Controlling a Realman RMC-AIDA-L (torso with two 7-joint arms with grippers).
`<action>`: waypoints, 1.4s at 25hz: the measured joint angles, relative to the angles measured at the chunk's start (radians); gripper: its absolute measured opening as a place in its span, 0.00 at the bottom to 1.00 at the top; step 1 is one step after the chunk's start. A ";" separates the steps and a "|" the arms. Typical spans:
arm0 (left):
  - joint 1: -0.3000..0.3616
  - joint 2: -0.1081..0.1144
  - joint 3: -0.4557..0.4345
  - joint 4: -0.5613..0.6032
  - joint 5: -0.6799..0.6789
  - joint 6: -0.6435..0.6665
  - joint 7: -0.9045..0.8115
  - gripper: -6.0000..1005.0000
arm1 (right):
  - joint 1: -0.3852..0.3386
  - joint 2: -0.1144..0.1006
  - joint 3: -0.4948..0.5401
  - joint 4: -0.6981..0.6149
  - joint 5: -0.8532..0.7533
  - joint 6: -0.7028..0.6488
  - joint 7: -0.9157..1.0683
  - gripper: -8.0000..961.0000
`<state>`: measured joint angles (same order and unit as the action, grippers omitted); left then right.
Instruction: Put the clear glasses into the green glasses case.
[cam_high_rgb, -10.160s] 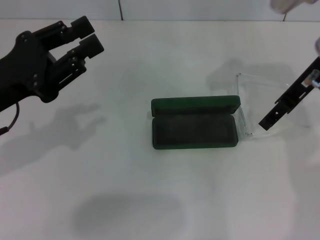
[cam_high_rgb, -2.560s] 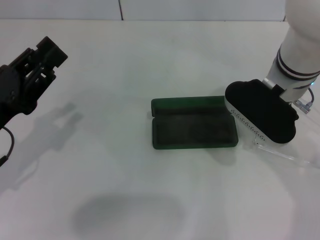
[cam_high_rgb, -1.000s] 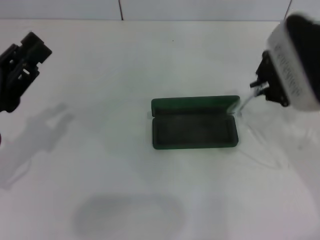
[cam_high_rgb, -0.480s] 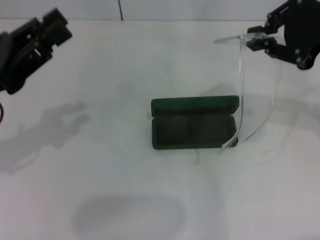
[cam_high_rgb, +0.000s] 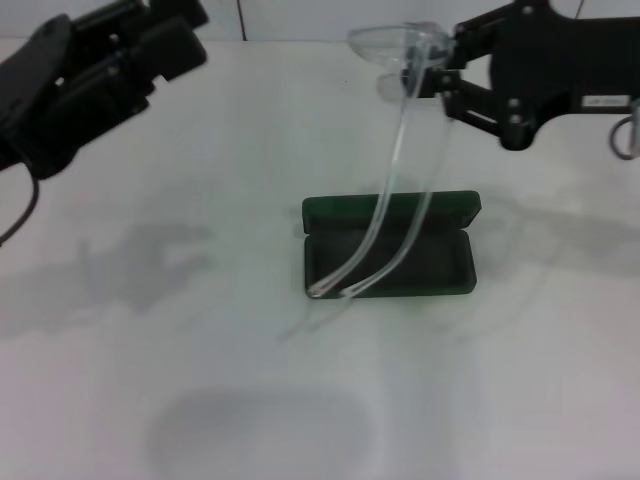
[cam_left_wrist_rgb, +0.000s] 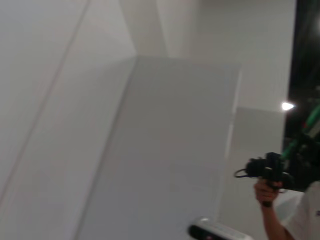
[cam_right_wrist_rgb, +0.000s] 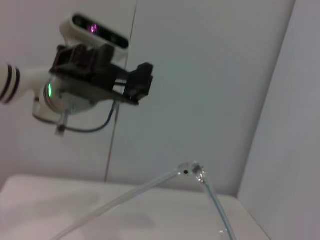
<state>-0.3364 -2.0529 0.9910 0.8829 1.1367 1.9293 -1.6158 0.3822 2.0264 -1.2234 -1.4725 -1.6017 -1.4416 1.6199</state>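
Note:
The green glasses case lies open in the middle of the table, lid toward the back. My right gripper hangs high above its back edge, shut on the lens end of the clear glasses. Their long clear arms hang down, and the tips sit low at the case's front left corner; I cannot tell if they touch it. In the right wrist view a hinge of the clear glasses shows with both arms running off. My left gripper is raised at the far left, open and holding nothing.
White table all round the case, with a white wall behind it. The right wrist view shows my left gripper far off. The left wrist view shows walls, a person holding a device and, at the bottom edge, part of my right arm's camera.
My right gripper has carried the glasses leftward, so the arm tips moved from the case's right end to its left front corner. The left arm has shifted right.

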 joint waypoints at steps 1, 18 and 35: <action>-0.004 0.000 0.010 0.000 0.000 0.004 -0.002 0.34 | 0.000 0.000 -0.020 0.031 0.032 0.018 -0.020 0.12; -0.019 -0.031 0.118 -0.001 0.013 0.001 -0.005 0.34 | 0.119 0.001 -0.158 0.524 0.425 0.073 -0.254 0.12; -0.020 -0.033 0.114 -0.027 0.064 -0.062 0.001 0.34 | 0.175 0.001 -0.231 0.583 0.506 0.080 -0.304 0.12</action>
<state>-0.3562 -2.0860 1.1054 0.8555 1.2011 1.8672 -1.6151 0.5568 2.0279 -1.4547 -0.8898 -1.0952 -1.3614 1.3158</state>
